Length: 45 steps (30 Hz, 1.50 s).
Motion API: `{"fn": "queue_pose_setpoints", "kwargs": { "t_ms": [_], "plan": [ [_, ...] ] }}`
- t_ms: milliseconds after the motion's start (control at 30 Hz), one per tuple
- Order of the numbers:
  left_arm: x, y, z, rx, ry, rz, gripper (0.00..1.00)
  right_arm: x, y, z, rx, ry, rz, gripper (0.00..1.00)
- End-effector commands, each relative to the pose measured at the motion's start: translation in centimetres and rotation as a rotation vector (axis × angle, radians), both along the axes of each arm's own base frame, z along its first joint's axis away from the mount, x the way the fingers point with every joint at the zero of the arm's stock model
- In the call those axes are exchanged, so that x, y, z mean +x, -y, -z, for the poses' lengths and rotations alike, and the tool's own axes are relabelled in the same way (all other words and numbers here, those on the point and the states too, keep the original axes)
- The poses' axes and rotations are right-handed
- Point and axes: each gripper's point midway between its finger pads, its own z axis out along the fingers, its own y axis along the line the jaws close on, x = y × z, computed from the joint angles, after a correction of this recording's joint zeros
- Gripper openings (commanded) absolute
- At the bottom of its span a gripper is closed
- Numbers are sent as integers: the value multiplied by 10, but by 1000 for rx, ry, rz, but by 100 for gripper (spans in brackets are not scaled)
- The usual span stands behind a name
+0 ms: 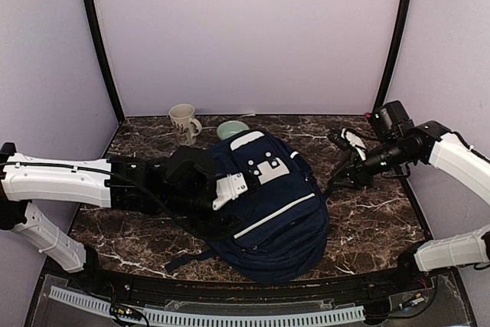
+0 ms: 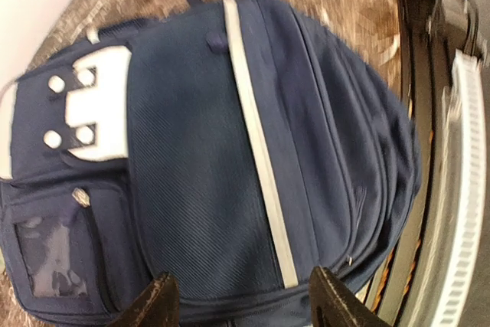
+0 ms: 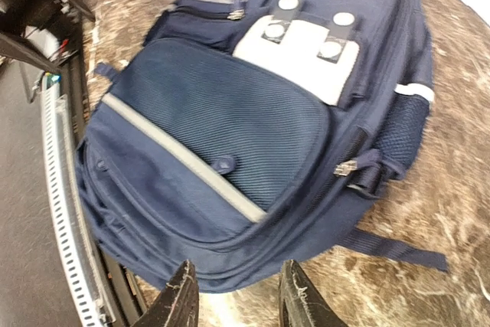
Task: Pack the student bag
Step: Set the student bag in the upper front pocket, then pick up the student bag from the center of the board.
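The student bag (image 1: 276, 212), a large navy backpack with white patches and a thin pale stripe, lies flat in the middle of the marble table. In the left wrist view the student bag (image 2: 199, 158) fills the frame. My left gripper (image 2: 245, 298) hangs open just above its front pocket, nothing between the fingers. In the top view the left gripper (image 1: 236, 188) is over the bag's left side. My right gripper (image 3: 239, 300) is open above the edge of the student bag (image 3: 230, 120) and holds nothing. In the top view the right gripper (image 1: 342, 174) sits just off the bag's right side.
A cream mug (image 1: 184, 122) and a teal bowl (image 1: 232, 129) stand behind the bag at the back. A ribbed white cable duct (image 1: 230, 315) runs along the near edge.
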Motion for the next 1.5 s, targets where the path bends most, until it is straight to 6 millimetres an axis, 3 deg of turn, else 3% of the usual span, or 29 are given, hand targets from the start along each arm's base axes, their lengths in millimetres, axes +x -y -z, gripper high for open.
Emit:
{"fn": "queue_pose_setpoints", "kwargs": {
  "t_ms": [0, 167, 367, 500, 767, 867, 1067, 1200, 1467],
  "plan": [
    [-16, -15, 44, 214, 96, 79, 61, -25, -14, 7, 41, -30, -117, 36],
    [-26, 1, 67, 288, 151, 115, 58, -23, -20, 21, 18, -46, -110, 36],
    [-15, -5, 84, 379, 221, 84, 55, -27, -18, 24, 15, -43, -118, 36],
    [-8, -3, 86, 403, 254, 68, 51, -28, -19, 25, 18, -45, -122, 36],
    [-16, 18, 90, 393, 292, 145, 44, -27, -20, 25, 24, -50, -119, 36],
    [-15, 31, 83, 353, 310, 148, 34, -27, -21, 24, 29, -53, -119, 36],
    [-3, 50, 60, 266, 388, 109, 1, -26, -20, 16, 25, -41, -121, 35],
    [9, 58, 39, 171, 394, 44, 0, -32, -24, 6, 49, -49, -157, 35],
    [32, 67, -3, -98, 280, -88, 0, -70, -38, 5, 97, -117, -325, 29]
  ]
}}
